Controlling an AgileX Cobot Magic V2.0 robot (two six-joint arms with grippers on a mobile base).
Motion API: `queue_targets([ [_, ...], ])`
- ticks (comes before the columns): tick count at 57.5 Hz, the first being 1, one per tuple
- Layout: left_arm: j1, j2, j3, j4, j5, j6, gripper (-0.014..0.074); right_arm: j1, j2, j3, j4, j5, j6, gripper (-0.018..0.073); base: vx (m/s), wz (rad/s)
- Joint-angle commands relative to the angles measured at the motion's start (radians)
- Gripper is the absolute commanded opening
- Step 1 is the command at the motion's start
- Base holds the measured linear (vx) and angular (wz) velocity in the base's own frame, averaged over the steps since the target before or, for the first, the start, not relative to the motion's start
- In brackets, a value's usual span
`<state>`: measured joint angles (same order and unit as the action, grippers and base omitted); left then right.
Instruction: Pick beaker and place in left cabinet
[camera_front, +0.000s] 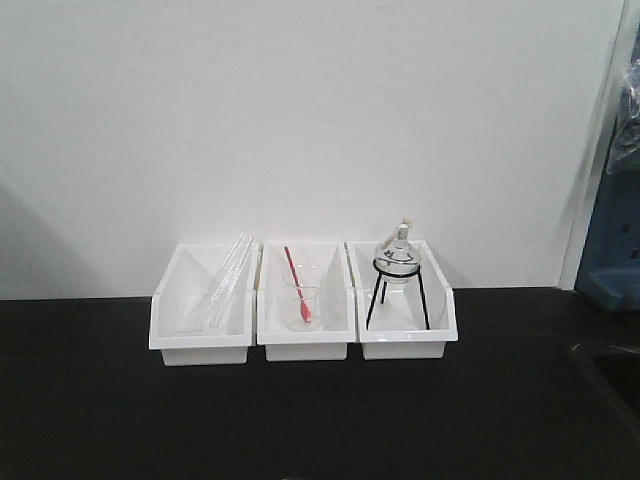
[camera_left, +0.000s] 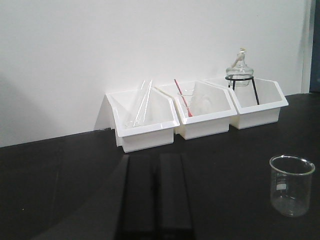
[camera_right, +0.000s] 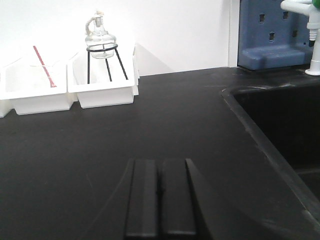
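Your left end effector (camera_left: 156, 159) has its fingers pressed together with nothing between them, low over the black counter (camera_left: 60, 190). Your right end effector (camera_right: 160, 162) is likewise closed up and empty, so no grasp has been made. The beaker (camera_left: 291, 185) stands upright and untouched on the open counter, off to the right of the left end effector and apart from it. It is well forward of the three white bins (camera_left: 147, 140) lined along the counter's back edge. Those bins hold glass tubes (camera_front: 228, 278), a small glass (camera_front: 303, 305) with a red rod (camera_right: 43, 67), and a flask (camera_right: 98, 36) on a black tripod (camera_right: 88, 67); none of these is your target. On the right arm's side the counter runs to a sink (camera_right: 280, 130) at its right edge. The left cabinet shows in no view, so you cannot judge its shelf from here. By my reading the task is at its very start: opening the fingers, reaching, gripping, lifting, carrying and placing all remain.
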<state>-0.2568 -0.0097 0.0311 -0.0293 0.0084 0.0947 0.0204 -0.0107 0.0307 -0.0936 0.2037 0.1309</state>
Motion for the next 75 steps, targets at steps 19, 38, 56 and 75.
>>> queue_targets([
  [19, -0.004, -0.018, 0.016, -0.007, -0.083, -0.004, 0.0001, -0.007, -0.015, 0.003, -0.01, -0.258, -0.009, -0.0006, 0.0, 0.0],
  [38, -0.004, -0.018, 0.016, -0.007, -0.083, -0.004, 0.0001, -0.007, 0.183, -0.229, 0.012, -0.468, -0.012, -0.0006, 0.0, 0.0],
  [56, -0.004, -0.018, 0.016, -0.007, -0.083, -0.004, 0.0001, -0.007, 0.803, -0.574, 0.006, -0.691, -0.013, -0.0006, 0.0, 0.0],
  [75, -0.004, -0.018, 0.016, -0.007, -0.083, -0.004, 0.0001, -0.007, 1.025, -0.616, 0.006, -0.834, -0.006, 0.0001, 0.0, 0.0],
])
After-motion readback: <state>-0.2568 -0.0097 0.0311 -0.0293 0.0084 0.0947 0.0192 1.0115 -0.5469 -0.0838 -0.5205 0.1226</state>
